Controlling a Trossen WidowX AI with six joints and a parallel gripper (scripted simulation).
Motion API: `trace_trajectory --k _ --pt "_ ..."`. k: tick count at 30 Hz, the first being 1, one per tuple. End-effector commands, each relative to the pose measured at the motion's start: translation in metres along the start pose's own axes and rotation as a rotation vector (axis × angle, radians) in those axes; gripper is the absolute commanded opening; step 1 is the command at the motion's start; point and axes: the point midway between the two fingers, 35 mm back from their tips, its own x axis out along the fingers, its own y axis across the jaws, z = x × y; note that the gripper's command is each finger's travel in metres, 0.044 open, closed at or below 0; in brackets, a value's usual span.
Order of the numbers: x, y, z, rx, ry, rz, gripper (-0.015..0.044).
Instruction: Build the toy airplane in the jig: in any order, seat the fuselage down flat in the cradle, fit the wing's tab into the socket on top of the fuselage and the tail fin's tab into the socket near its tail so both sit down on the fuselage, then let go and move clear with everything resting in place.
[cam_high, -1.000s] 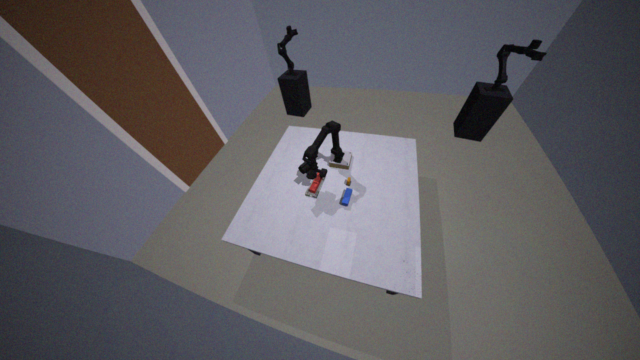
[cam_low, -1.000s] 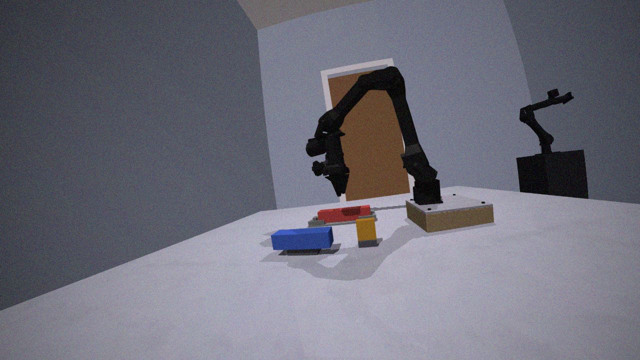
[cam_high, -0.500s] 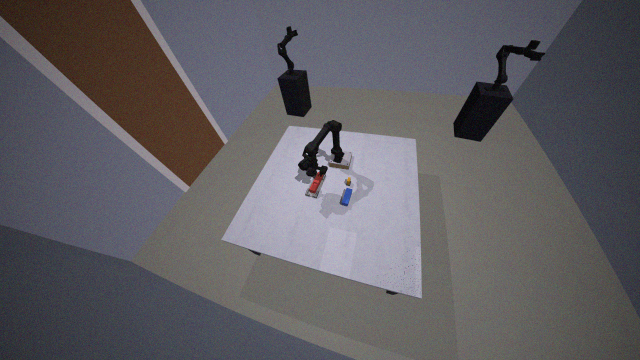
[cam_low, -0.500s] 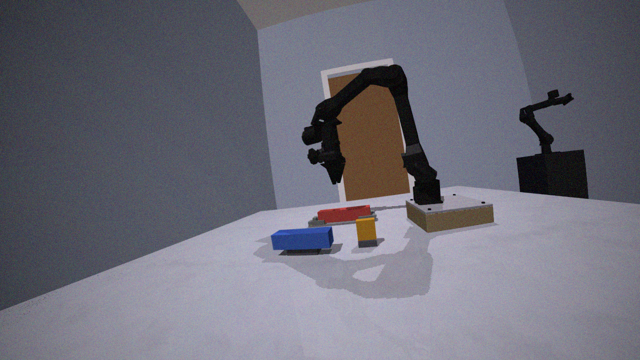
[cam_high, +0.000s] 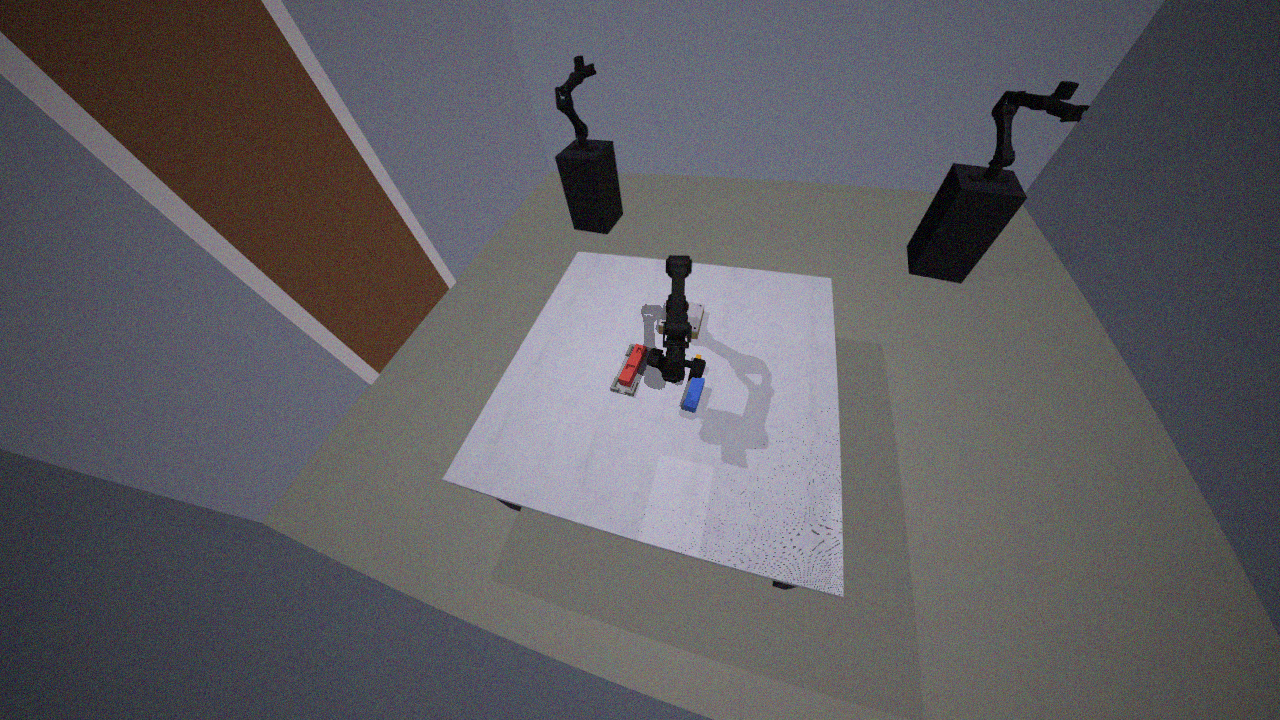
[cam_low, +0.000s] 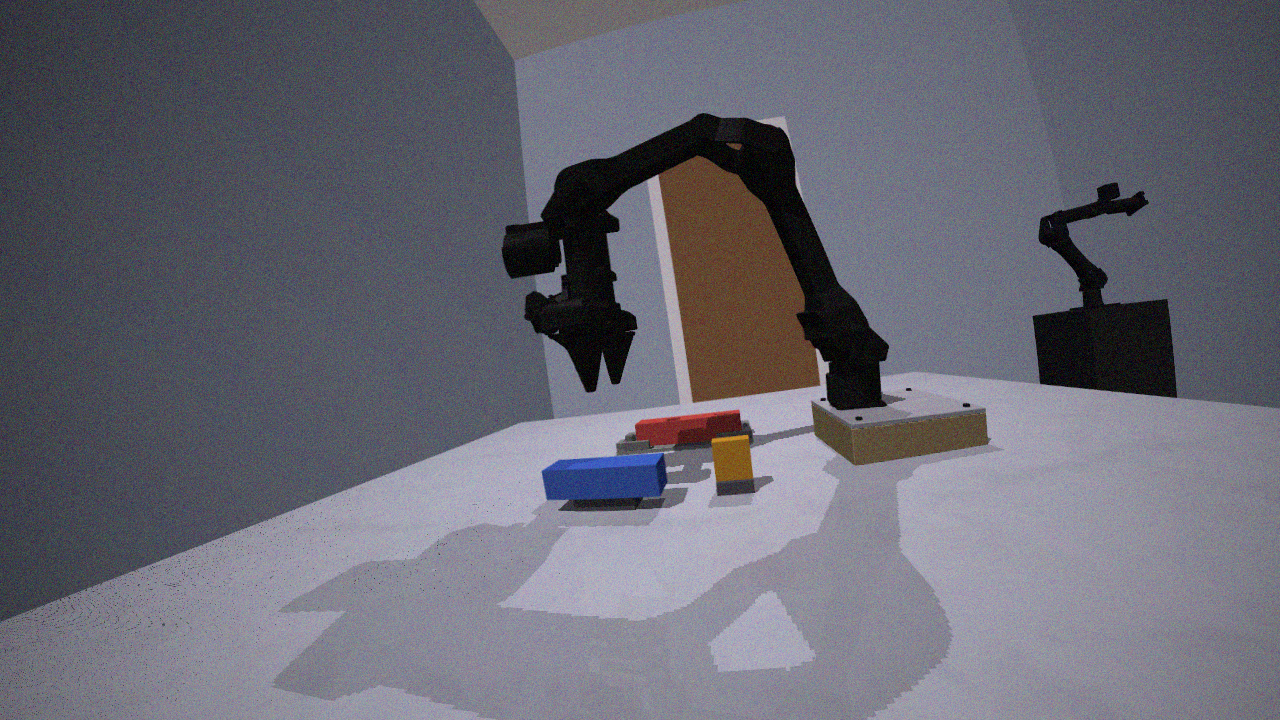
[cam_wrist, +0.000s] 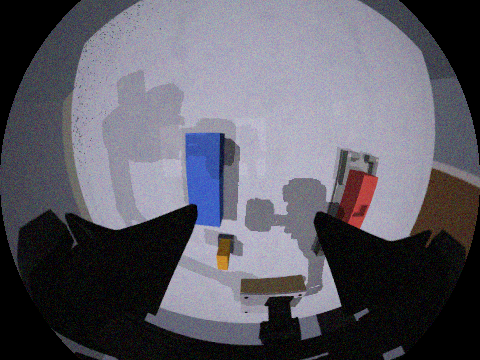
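The red fuselage (cam_high: 631, 365) (cam_low: 687, 428) (cam_wrist: 358, 195) lies lengthwise in the grey jig (cam_high: 623, 391) (cam_low: 633, 445); it looks level. The blue wing (cam_high: 692, 393) (cam_low: 604, 479) (cam_wrist: 204, 175) rests on a low dark stand (cam_low: 606, 504), and nothing blue is on the fuselage. The orange tail fin (cam_low: 732, 458) (cam_wrist: 223, 255) stands upright in a small dark holder (cam_low: 735, 488) nearer the arm's base. My gripper (cam_low: 602, 386) (cam_wrist: 258, 215) is open and empty, pointing down well above the table between fuselage and wing. Its right finger hides part of the fuselage's tail end in the wrist view.
My arm's base block (cam_low: 913, 438) (cam_wrist: 272, 285) stands on the white table (cam_high: 572, 447) behind the parts. Two other arms on dark pedestals (cam_high: 590, 188) (cam_high: 962, 223) stand off the table. Arm shadows fall across the table.
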Motion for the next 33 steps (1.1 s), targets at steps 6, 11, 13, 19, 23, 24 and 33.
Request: trace_trajectory --k 6,11,13,19,23,24,33 --pt "0.004 0.065 -0.009 -0.008 0.006 0.010 0.0440" --pt "0.025 0.066 -0.008 -0.008 0.006 0.010 0.0440" --pt "0.044 0.066 -0.009 -0.008 0.006 0.010 0.0440" --pt "0.052 0.066 -0.009 -0.008 0.006 0.010 0.0440" --pt "0.062 0.066 -0.009 -0.008 0.006 0.010 0.0440" --pt "0.062 0.066 -0.009 -0.008 0.006 0.010 0.0440" --pt "0.074 0.066 -0.009 -0.008 0.006 0.010 0.0440"
